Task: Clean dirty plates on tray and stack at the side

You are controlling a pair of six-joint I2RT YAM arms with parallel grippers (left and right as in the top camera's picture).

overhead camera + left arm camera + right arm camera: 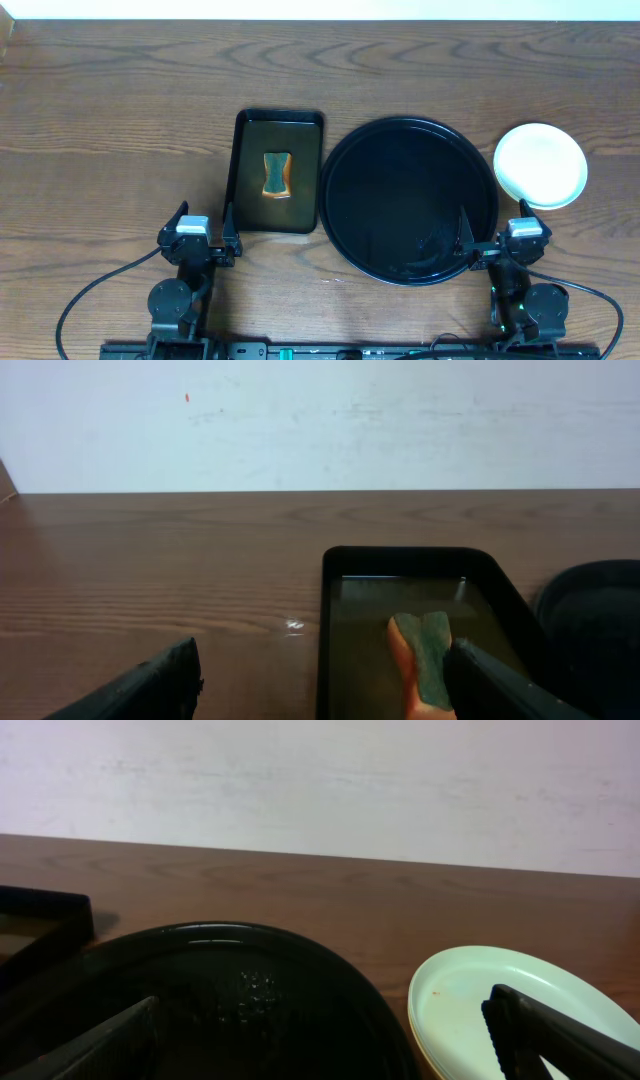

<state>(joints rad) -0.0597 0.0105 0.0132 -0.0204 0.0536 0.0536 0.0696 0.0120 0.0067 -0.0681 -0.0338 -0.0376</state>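
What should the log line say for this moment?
tray: no plates | plates: stacked right of tray | left gripper: open | right gripper: open

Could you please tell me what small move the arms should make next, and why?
Probably none, just rest: the tray looks empty, the plates sit stacked at its right, mint over yellow, and the left pincer and right pincer are open, holding nothing.

A lab-like bench: bare wood table (120,120), blank white wall (320,420).
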